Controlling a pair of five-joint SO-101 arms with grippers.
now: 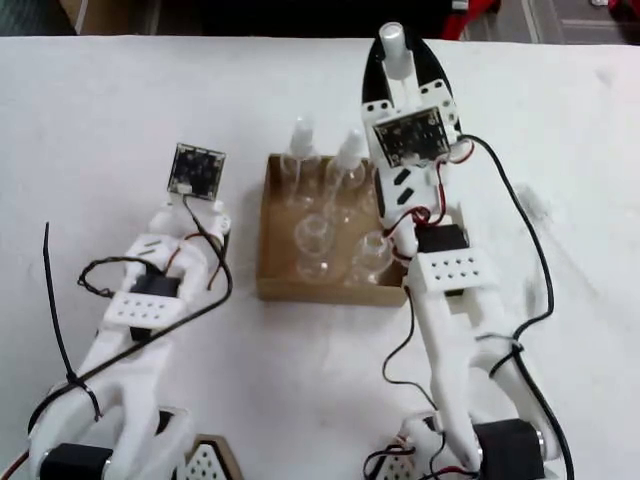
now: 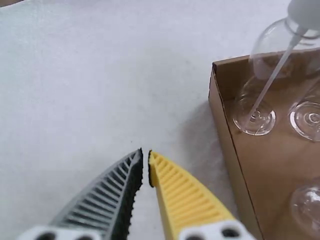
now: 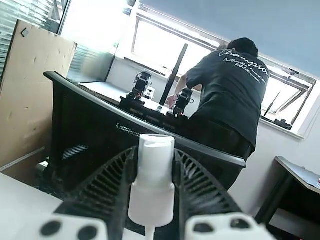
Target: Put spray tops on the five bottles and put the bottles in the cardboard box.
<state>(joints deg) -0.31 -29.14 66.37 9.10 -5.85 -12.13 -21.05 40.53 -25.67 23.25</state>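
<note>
Room lies wide on the white surface (image 1: 120, 110) in the high view: the cardboard box (image 1: 268, 270) sits between our two arms, with bare surface all around it. Our right hand (image 1: 393, 52) hangs past the box's far side, near the surface's far edge, clenched on a spray top (image 1: 392, 38). Two capped bottles (image 1: 300, 150) stand along the box's far wall. Open-necked ones stand nearer, their number hard to make out through the clear plastic.

In the left wrist view, our left hand (image 2: 145, 162) is clenched on nothing, tips nearly touching, near the box's wall. One bottle shows a thin tube (image 2: 272, 75) inside, its cap cut off.

In the right wrist view, the white top stands upright between the black fingers (image 3: 205, 185), its stem cut off.
</note>
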